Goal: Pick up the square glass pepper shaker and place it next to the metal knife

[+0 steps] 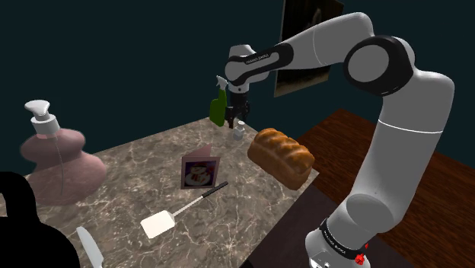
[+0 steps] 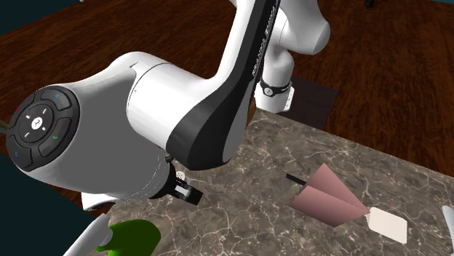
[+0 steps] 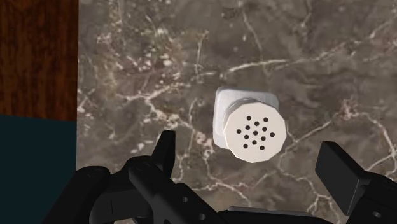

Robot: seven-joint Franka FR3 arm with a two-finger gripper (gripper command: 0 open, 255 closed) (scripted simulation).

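The pepper shaker point(image 3: 251, 127) is a small square clear body with a round white perforated cap. It stands upright on the marble table near the far edge, between the green bottle and the bread loaf point(image 1: 238, 132). My gripper point(image 3: 251, 167) hangs just above it, open, with its fingers point(image 3: 162, 153) standing apart on either side of the cap and not touching it. In the shoulder view the gripper point(image 1: 234, 118) points down over the shaker. The knife point(image 1: 89, 247) lies at the table's near end, at the shoulder view's lower left, far from the shaker.
A bread loaf point(image 1: 282, 154) lies at the table's edge toward the shoulder view's right of the shaker. A green bottle point(image 1: 218, 106) stands close behind the gripper. A folded card point(image 1: 199, 171), a white spatula point(image 1: 164, 221) and a pink soap dispenser point(image 1: 57, 156) occupy the table.
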